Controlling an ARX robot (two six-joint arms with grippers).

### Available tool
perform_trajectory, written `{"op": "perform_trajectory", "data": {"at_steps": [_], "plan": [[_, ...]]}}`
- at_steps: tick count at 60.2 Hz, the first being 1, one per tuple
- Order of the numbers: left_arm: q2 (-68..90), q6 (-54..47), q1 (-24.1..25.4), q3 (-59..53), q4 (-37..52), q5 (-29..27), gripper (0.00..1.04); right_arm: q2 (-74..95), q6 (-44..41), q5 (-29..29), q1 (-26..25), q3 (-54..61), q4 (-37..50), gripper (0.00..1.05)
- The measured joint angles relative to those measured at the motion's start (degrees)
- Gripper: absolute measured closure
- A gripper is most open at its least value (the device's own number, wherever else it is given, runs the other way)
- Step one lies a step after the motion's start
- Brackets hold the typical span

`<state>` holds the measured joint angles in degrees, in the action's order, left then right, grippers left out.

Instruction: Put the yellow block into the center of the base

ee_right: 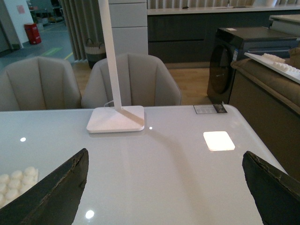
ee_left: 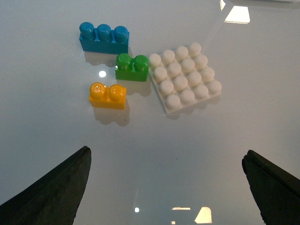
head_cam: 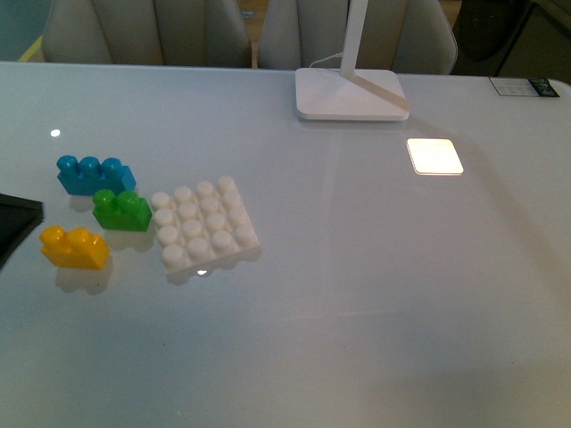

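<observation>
Plainly, nothing is done yet: the yellow block [head_cam: 74, 247] sits on the counter [head_cam: 384, 321] near the bare base [head_cam: 205, 223], not touching it. The left end effector [ee_left: 167, 153] and right end effector [ee_right: 165, 154] are spread apart and empty; grasping and insertion remain.

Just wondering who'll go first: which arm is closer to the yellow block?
Left. The left gripper is open, with the yellow block just ahead of it. The right gripper, also open, faces the lamp; the block is out of its view.
</observation>
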<state>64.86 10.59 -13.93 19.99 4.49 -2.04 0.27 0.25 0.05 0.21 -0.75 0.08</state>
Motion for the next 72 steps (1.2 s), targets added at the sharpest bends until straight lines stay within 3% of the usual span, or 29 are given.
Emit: {"op": "perform_trajectory", "data": {"at_steps": [14, 22, 51, 72], "plan": [[15.5, -4.5, -4.4, 2.0, 13.2, -2.9, 0.07, 0.0, 0.0, 0.0, 0.0, 0.0, 0.0, 0.09], [24.1, -6.2, -4.6, 5.1, 17.2, -4.6, 0.07, 0.0, 0.0, 0.0, 0.0, 0.0, 0.0, 0.09], [44.1, -9.5, 5.3, 16.0, 19.8, -5.6, 0.07, 0.0, 0.0, 0.0, 0.0, 0.0, 0.0, 0.09], [52.8, -9.6, 7.4, 23.1, 17.7, -4.8, 0.07, 0.0, 0.0, 0.0, 0.0, 0.0, 0.0, 0.09]]}}
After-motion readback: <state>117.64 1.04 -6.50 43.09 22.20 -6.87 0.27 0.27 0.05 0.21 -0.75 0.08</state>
